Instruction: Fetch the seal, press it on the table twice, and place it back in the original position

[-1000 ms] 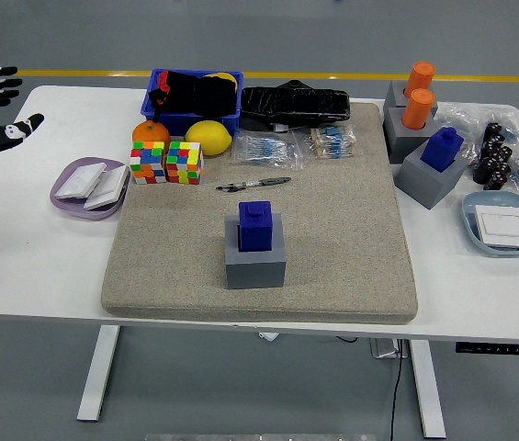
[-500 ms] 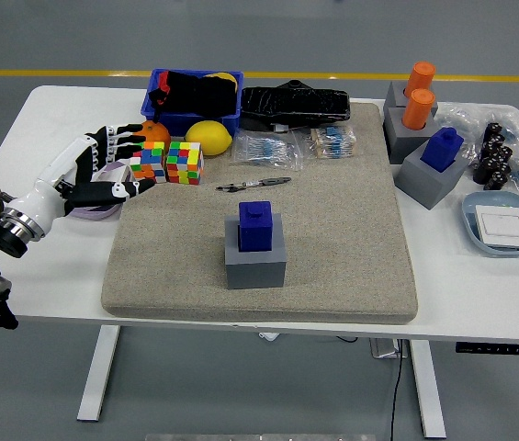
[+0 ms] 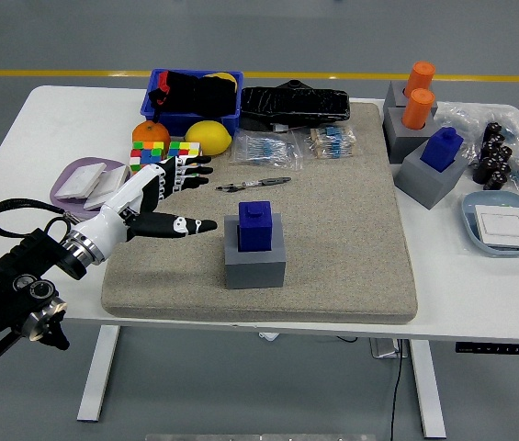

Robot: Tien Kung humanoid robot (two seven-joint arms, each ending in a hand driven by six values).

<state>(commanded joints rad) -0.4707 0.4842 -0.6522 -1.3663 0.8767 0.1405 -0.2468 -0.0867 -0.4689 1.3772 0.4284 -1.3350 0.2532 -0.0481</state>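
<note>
A blue seal [image 3: 255, 225] stands upright in a grey block holder [image 3: 255, 260] near the middle of the beige mat [image 3: 332, 230]. My left hand [image 3: 172, 195] is white with black fingertips and is open, fingers spread. It hovers over the mat just left of the seal, thumb tip close to the holder, not touching it. A second blue seal [image 3: 442, 149] sits in another grey holder [image 3: 429, 179] at the right. The right hand is out of view.
Two colour cubes [image 3: 153, 154], an orange [image 3: 151, 132] and a lemon [image 3: 208, 137] lie behind my hand. A purple dish [image 3: 68, 189] is at the left. A pen [image 3: 253, 185], a blue bin [image 3: 195, 99], orange cylinders [image 3: 417, 96] and a blue dish [image 3: 502, 225] stand around.
My left hand has come in from the far left edge and moved right over the mat, up to the seal's left side. The seal has not moved.
</note>
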